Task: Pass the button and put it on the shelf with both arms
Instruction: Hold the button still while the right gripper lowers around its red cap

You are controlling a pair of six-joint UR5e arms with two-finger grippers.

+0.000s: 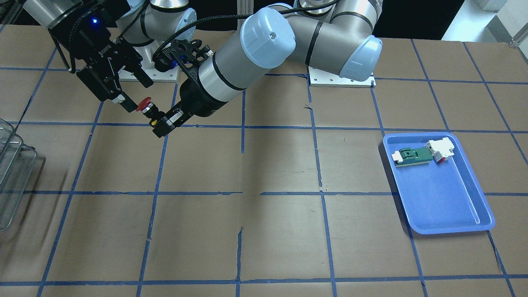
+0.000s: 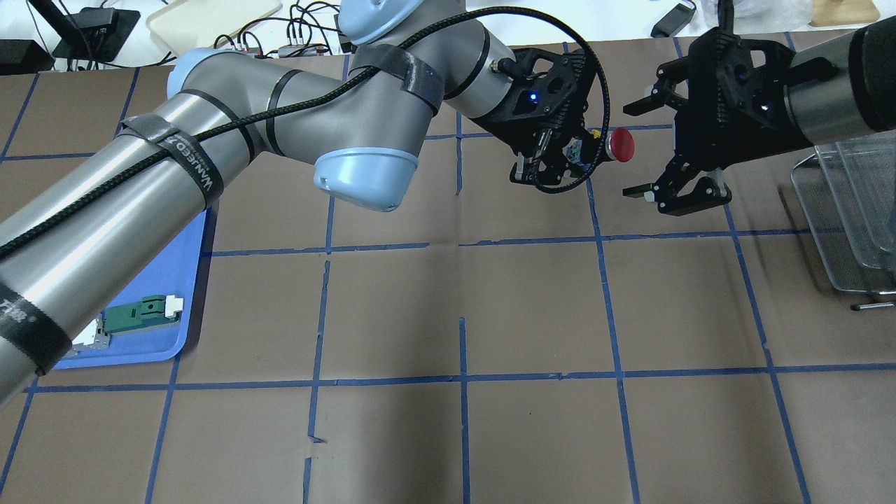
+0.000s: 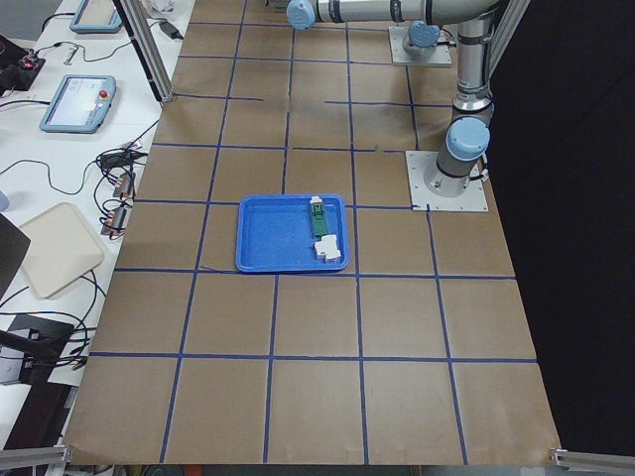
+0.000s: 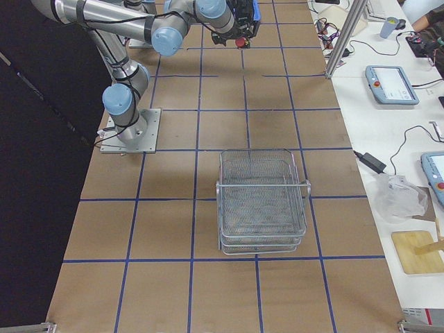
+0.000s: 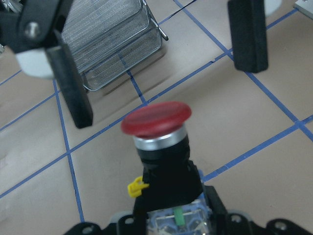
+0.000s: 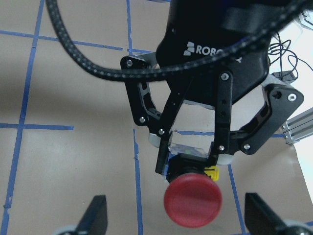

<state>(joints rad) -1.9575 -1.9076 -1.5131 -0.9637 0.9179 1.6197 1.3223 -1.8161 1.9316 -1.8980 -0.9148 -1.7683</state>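
My left gripper (image 2: pixel 560 150) is shut on the black body and base of the button (image 2: pixel 620 143) and holds it tilted above the table, red cap toward the right arm. In the front view the button (image 1: pixel 145 105) sits between the two grippers. My right gripper (image 2: pixel 633 149) is open. Its fingers (image 5: pixel 73 93) stand wide on either side of the red cap (image 6: pixel 192 198) without touching it. The wire-mesh shelf (image 2: pixel 854 210) stands on the table past the right gripper and also shows in the right side view (image 4: pixel 262 201).
A blue tray (image 1: pixel 447 202) near the left arm's side holds a green-and-white flat part (image 1: pixel 412 156) and a white block with a red bit (image 1: pixel 441 149). The brown table has a blue tape grid. The arms' base plates lie at the robot's edge.
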